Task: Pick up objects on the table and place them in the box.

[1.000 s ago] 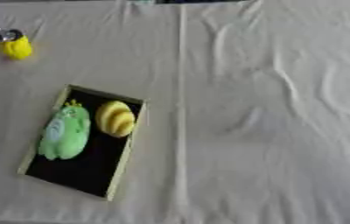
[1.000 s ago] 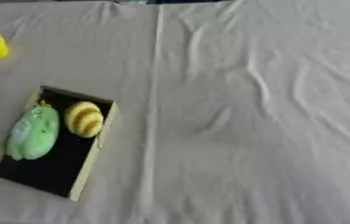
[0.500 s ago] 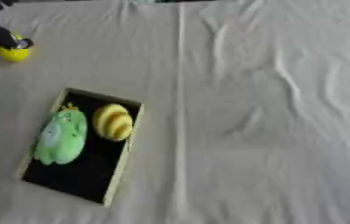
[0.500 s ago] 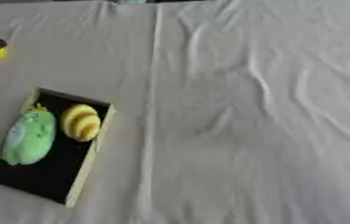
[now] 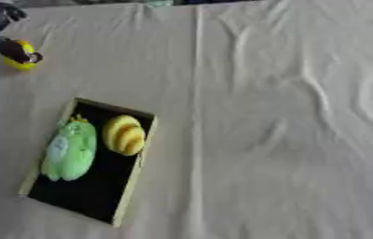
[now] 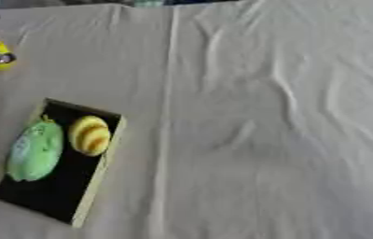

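Yellow and small, a round object [image 5: 18, 56] sits at the counter's [image 5: 263, 116] ten o'clock corner, our left hand [image 5: 2, 32] over it with dark fingers [image 5: 23, 52] curled down against it; whether they have truly closed on it we cannot tell. Our right hand is out of sight. Toward eight o'clock lies the black box [image 5: 88, 186], already carrying a green plush toy [image 5: 69, 151] and a yellow striped one [image 5: 124, 135] side by side. We judge the pick to be under way; next comes a lift and a carry down to the box's bare near end.
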### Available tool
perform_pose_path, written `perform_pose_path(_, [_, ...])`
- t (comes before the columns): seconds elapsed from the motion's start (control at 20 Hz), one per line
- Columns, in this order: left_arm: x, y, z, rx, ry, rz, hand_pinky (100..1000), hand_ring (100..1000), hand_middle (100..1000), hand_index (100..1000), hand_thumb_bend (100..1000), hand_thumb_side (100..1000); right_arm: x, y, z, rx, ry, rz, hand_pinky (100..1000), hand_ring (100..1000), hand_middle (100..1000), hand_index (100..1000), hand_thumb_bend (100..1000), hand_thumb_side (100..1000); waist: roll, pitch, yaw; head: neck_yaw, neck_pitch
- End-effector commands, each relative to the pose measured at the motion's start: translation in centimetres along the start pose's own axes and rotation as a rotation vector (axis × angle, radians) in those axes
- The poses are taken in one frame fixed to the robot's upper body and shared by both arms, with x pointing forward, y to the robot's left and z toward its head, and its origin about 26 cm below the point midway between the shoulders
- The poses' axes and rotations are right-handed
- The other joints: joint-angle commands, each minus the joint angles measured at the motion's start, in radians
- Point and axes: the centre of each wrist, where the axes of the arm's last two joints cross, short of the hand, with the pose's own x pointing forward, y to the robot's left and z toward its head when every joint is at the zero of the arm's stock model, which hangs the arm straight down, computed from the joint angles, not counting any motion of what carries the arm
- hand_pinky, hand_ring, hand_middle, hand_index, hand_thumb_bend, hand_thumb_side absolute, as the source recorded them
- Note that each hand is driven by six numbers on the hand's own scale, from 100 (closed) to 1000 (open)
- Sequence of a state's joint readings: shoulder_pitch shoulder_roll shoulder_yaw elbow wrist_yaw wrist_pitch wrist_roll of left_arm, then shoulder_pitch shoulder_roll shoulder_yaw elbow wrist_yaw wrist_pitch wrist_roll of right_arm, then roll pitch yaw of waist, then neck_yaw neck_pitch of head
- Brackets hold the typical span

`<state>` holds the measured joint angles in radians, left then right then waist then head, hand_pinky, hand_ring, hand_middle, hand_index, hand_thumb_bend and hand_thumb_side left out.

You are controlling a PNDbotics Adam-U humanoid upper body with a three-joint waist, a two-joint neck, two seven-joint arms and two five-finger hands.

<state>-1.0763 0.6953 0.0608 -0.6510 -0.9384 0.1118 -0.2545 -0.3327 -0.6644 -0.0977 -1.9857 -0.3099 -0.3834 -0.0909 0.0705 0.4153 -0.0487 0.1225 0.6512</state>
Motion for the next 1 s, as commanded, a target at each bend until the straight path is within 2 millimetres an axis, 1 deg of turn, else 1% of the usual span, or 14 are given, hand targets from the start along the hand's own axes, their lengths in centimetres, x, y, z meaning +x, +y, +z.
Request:
perform_pose_path(0.05, [-1.6,2.2,0.2,0.050,0.060,0.002,917,897,853,920,490,100,0.6,-0.3,-0.6,0.014,-0.023,0.014,996,836,648,842,100,524,-0.001,-0.019,-0.002,0.009,-0.017])
perform_pose_path(0.1, [-1.7,2.1,0.2,0.051,0.070,0.009,916,896,852,919,482,100,0.6,-0.3,-0.7,0.015,-0.022,0.013,996,836,648,842,100,524,0.000,-0.018,-0.004,0.010,-0.018])
perform_pose_path(0.15, [-1.7,1.9,0.2,0.053,0.081,0.015,913,893,850,917,449,100,0.6,-0.3,-0.7,0.015,-0.022,0.012,996,836,647,843,100,524,0.001,-0.017,-0.005,0.012,-0.019])
perform_pose_path(0.4, [-1.9,1.1,0.0,0.026,0.107,0.022,892,877,828,898,384,100,0.6,-0.2,-0.6,0.008,-0.017,0.010,997,836,646,843,100,523,0.003,-0.013,-0.013,0.016,-0.019])
perform_pose_path(0.5, [-1.9,0.9,-0.1,0.008,0.113,0.014,857,838,774,858,317,100,0.6,-0.2,-0.6,0.004,-0.015,0.007,998,836,646,843,100,523,0.004,-0.013,-0.014,0.017,-0.019])
perform_pose_path(0.55, [-1.9,0.9,-0.1,0.003,0.117,0.009,810,786,719,815,237,100,0.6,-0.2,-0.6,0.003,-0.013,0.007,998,836,646,843,100,523,0.004,-0.013,-0.015,0.017,-0.018])
perform_pose_path(0.6, [-1.8,0.9,-0.1,0.003,0.123,0.003,793,767,695,797,213,100,0.5,-0.2,-0.6,0.003,-0.012,0.007,998,836,646,843,100,523,0.005,-0.013,-0.016,0.017,-0.017])
perform_pose_path(0.65, [-1.8,1.0,0.0,0.008,0.129,-0.004,740,699,601,717,146,100,0.5,-0.2,-0.5,0.002,-0.011,0.007,998,836,645,843,100,523,0.005,-0.014,-0.016,0.017,-0.015])
perform_pose_path(0.7, [-1.8,1.0,0.0,0.020,0.136,-0.019,714,668,563,676,117,100,0.5,-0.2,-0.5,0.001,-0.010,0.007,998,836,645,843,100,523,0.006,-0.015,-0.016,0.017,-0.014])
perform_pose_path(0.75, [-1.8,1.1,0.0,0.041,0.144,-0.035,667,614,495,598,112,100,0.5,-0.2,-0.5,-0.001,-0.009,0.007,999,836,645,843,100,523,0.006,-0.016,-0.016,0.017,-0.013])
perform_pose_path(0.8, [-1.7,1.2,0.0,0.069,0.148,-0.052,643,595,466,558,129,100,0.5,-0.2,-0.5,-0.003,-0.008,0.005,999,836,645,843,100,523,0.005,-0.017,-0.016,0.016,-0.011])
perform_pose_path(0.9, [-1.3,1.3,0.1,0.111,0.129,-0.072,626,580,452,532,145,100,0.5,-0.2,-0.5,-0.004,-0.004,0.001,999,836,645,842,100,523,0.004,-0.019,-0.016,0.014,-0.007])
perform_pose_path(1.0, [-0.9,2.3,0.6,0.149,0.048,-0.101,618,570,450,527,151,100,0.5,-0.3,-0.4,-0.003,-0.002,0.002,998,836,645,842,100,523,0.002,-0.023,-0.012,0.011,-0.001])
